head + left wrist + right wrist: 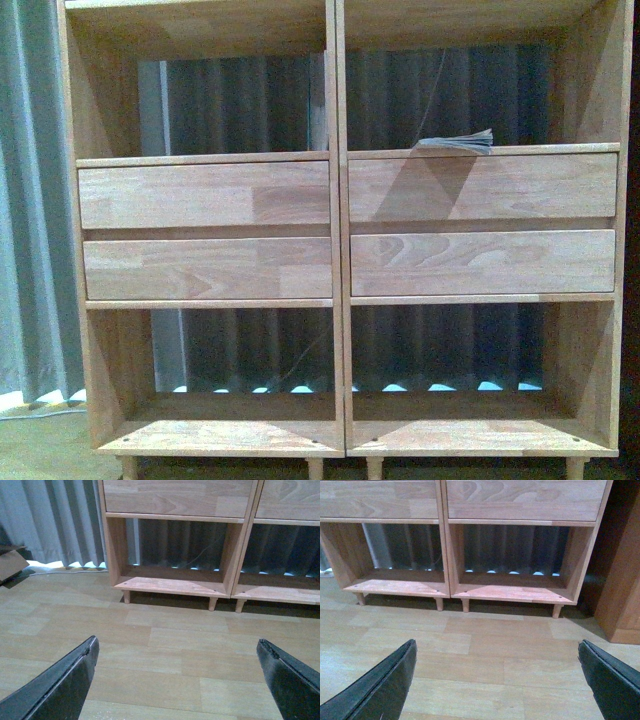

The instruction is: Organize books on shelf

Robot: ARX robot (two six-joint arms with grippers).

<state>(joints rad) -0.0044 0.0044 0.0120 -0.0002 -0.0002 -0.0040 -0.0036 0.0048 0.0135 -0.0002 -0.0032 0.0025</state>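
The light-wood shelf (338, 200) fills the front view, with two rows of drawer fronts and open bays above and below. One thin pale book (458, 141) lies flat in the upper right bay, its page edges facing me. No other books show. My left gripper (177, 652) is open and empty above the wood floor, facing the shelf's lower left bay (172, 580). My right gripper (497, 652) is open and empty above the floor, facing the lower right bay (515, 587). Neither arm shows in the front view.
A grey curtain (30, 200) hangs behind and left of the shelf. A cardboard flap (11, 562) lies on the floor at the left. Darker wooden furniture (622, 580) stands right of the shelf. Short legs (557, 611) lift the shelf off the floor.
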